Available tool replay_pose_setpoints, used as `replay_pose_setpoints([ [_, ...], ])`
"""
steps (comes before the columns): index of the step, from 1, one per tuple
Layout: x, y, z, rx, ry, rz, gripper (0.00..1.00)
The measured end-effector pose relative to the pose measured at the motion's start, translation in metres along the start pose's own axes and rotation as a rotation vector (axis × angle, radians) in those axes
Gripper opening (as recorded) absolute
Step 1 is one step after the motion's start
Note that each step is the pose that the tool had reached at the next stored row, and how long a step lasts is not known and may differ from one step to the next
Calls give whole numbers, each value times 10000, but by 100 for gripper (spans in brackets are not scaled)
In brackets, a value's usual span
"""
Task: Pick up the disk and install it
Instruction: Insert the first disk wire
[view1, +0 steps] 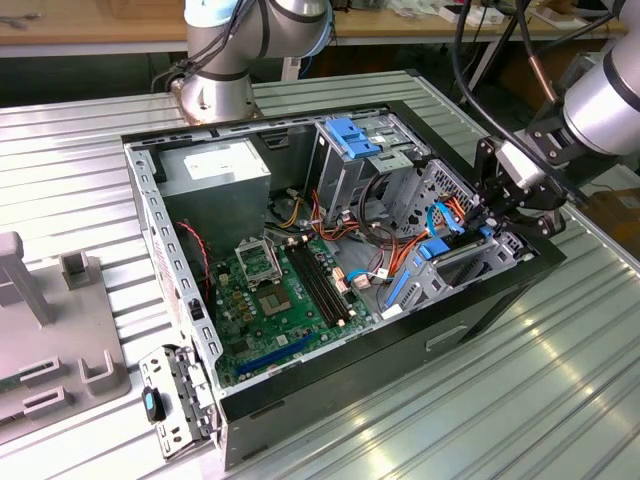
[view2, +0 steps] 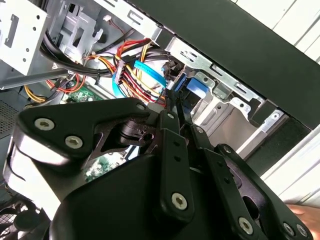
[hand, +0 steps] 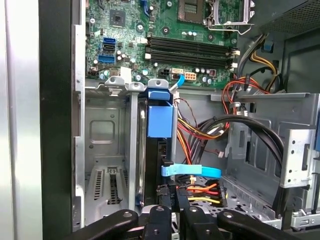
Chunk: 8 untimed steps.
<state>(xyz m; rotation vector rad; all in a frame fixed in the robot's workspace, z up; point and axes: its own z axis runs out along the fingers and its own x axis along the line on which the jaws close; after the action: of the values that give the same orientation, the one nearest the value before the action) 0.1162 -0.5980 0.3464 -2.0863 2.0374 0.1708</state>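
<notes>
Ribbed metal surface (view1: 560, 400) carries an open PC case (view1: 400, 345) lying on its side, black outer walls, innards up. Arm (view1: 600, 100) comes in from the exterior view's right, its base (view1: 215, 95) standing behind the case. Inside the case: grey power supply (view1: 215, 170) with white label at the back corner toward the exterior view's left, green motherboard (view1: 270, 295) with RAM slots across the middle, grey drive cage (view1: 350, 150) with blue top at the back, bundles of orange, yellow and black cables (hand: 210, 127) next to it. Grey plastic fixture (view1: 50, 330) sits on the surface off the case, at the exterior view's left. Detached metal bracket (view1: 175, 400) leans at the near corner of the case. Tool (view1: 500, 215) is down at the case's edge on the exterior view's right, over the lower drive bay. Disk (hand: 157, 150) stands on edge in that bay, blue rail tab (hand: 161, 120) facing the first wrist view, a blue cable (hand: 192, 171) just beside it. Tool's black fingers (hand: 172, 197) are pressed close together on the disk's near edge in the first wrist view; second wrist view shows the tool (view2: 175, 107) fingers narrow together at the bay.
</notes>
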Motion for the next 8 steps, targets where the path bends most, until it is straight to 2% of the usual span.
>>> replay_pose_setpoints([
  [8, 35, 6, 18, 0, -4, 0, 16],
])
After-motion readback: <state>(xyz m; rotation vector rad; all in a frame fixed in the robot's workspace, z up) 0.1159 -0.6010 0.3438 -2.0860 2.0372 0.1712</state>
